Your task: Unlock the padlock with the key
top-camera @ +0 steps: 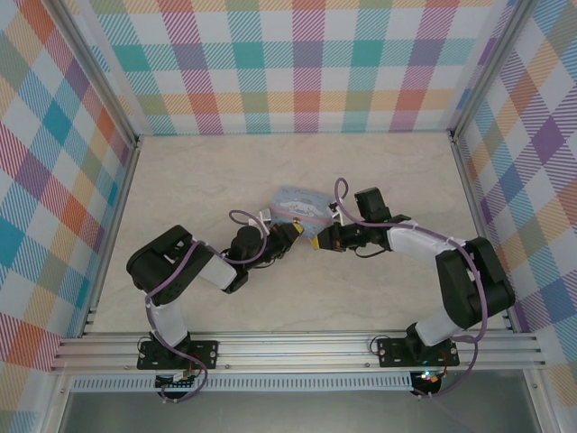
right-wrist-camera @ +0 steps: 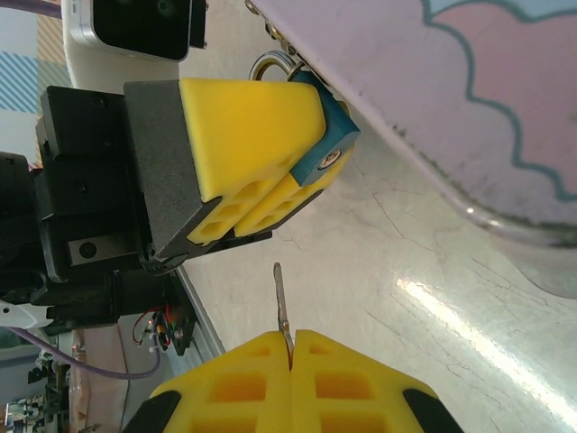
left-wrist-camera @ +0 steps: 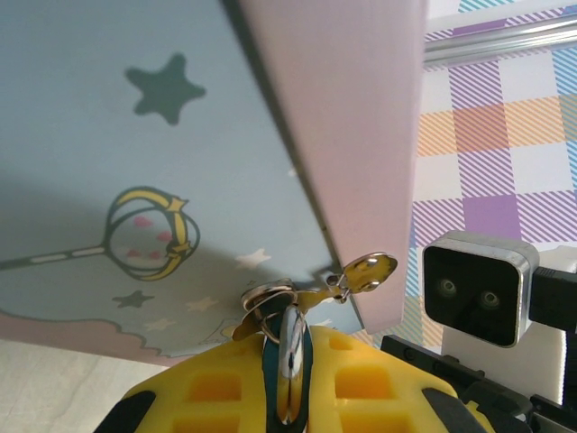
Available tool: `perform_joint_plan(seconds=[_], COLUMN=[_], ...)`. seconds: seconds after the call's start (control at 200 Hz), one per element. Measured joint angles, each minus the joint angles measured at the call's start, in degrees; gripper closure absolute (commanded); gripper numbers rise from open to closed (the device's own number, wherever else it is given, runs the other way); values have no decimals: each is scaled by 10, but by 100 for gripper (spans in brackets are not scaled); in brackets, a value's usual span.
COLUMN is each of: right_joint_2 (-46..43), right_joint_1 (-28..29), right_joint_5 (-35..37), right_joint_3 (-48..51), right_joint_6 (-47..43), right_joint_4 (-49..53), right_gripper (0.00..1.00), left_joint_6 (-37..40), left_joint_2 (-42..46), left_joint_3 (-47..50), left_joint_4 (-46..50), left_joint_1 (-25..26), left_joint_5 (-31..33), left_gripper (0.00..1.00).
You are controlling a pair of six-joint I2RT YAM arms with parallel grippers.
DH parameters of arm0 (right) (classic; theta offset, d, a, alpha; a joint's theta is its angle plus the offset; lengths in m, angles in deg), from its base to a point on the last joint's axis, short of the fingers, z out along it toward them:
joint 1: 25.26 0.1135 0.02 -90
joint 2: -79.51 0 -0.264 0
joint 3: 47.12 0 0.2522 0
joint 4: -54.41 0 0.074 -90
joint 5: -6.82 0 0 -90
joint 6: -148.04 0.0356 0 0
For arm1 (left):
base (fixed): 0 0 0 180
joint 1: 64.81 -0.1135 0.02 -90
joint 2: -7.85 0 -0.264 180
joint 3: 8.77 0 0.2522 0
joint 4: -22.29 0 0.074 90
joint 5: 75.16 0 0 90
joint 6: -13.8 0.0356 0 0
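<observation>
My left gripper [left-wrist-camera: 290, 341] is shut on the small blue-teal padlock [left-wrist-camera: 290, 374], whose metal shackle [left-wrist-camera: 264, 305] passes through the hasp of the pastel-blue cartoon tin [left-wrist-camera: 135, 180]. In the right wrist view the padlock [right-wrist-camera: 326, 149] pokes out from between the left gripper's yellow pads [right-wrist-camera: 248, 135], right against the tin [right-wrist-camera: 433, 81]. My right gripper [right-wrist-camera: 290, 337] is shut on the thin silvery key [right-wrist-camera: 281, 302]; its blade points at the padlock, a short gap away. From above, the left gripper [top-camera: 294, 233] and the right gripper [top-camera: 317, 242] face each other just below the tin [top-camera: 302, 203].
The tin lies mid-table on the pale marble-look tabletop [top-camera: 379, 180]. Checked walls [top-camera: 306, 63] close in the back and both sides. An aluminium rail [top-camera: 297, 347] runs along the near edge.
</observation>
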Motion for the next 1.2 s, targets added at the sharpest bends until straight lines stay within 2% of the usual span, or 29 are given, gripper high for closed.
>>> perform_joint_plan(seconds=[0.49, 0.815, 1.2], right_joint_2=[50, 52, 51], right_joint_1=[0, -9, -23], right_joint_5=[-2, -17, -30], right_joint_3=[-66, -69, -69], right_joint_6=[-17, -33, -45], right_joint_4=[34, 52, 60], right_gripper=[98, 98, 98], left_joint_6=[9, 28, 32], left_joint_2=[15, 15, 15], left_joint_3=[-15, -15, -15], left_joint_4=[-13, -12, -8], left_joint_1=[-2, -9, -10], left_joint_5=[-44, -75, -80], left_gripper=[100, 100, 100])
